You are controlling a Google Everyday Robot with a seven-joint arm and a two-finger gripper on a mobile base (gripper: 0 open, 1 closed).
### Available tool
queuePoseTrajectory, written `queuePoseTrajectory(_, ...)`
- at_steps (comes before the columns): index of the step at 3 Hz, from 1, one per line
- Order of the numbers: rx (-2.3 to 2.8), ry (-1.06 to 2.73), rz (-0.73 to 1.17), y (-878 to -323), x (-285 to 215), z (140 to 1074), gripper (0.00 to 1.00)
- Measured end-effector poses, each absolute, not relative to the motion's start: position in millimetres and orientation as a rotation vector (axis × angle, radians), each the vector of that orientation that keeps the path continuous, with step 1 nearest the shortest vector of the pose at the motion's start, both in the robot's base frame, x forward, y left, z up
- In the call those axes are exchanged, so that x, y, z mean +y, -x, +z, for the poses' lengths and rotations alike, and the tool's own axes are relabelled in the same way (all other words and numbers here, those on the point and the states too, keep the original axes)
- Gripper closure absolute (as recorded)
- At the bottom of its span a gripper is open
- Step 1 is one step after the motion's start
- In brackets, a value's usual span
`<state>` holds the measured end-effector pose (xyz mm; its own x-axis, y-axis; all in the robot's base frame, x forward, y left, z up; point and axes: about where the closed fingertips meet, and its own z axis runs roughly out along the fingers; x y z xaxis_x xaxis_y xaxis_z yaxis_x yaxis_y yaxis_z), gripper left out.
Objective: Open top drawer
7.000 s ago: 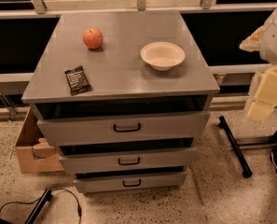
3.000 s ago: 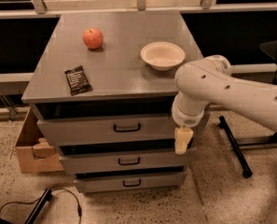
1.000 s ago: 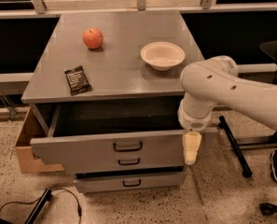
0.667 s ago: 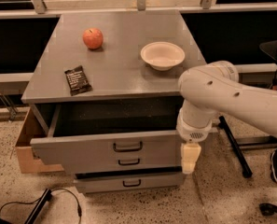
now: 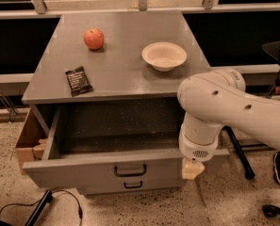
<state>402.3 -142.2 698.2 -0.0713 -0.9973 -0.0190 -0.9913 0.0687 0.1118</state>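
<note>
The top drawer [image 5: 83,173] of the grey cabinet is pulled far out toward me. Its black bar handle [image 5: 130,170] sits mid-front, and its deep, speckled grey inside [image 5: 116,126] is bare. My gripper [image 5: 193,169] hangs under the white arm [image 5: 224,112] at the right end of the drawer's front panel, well right of the handle. Only its cream tip shows, against the panel's right edge. A lower drawer's smaller handle [image 5: 133,185] peeks out beneath the front panel.
On the cabinet top [image 5: 125,74] lie a red apple [image 5: 94,38], a white bowl [image 5: 164,55] and a dark snack packet [image 5: 78,81]. A cardboard box [image 5: 28,140] stands left of the cabinet. A black cable [image 5: 59,199] and a stand's leg [image 5: 238,154] lie on the floor.
The top drawer has slid further out toward me, now covering most of the lower drawers. My arm and gripper have moved down and forward with its right end.
</note>
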Motion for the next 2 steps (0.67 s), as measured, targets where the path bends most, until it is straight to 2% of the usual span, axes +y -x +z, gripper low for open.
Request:
queuePoseTrajectory(1, -2.250, -2.097, -0.146, -402.3, -142.2, 705.7, 0.63)
queuePoseTrajectory(2, -2.250, -2.097, -0.146, -402.3, -142.2, 705.9, 0.40)
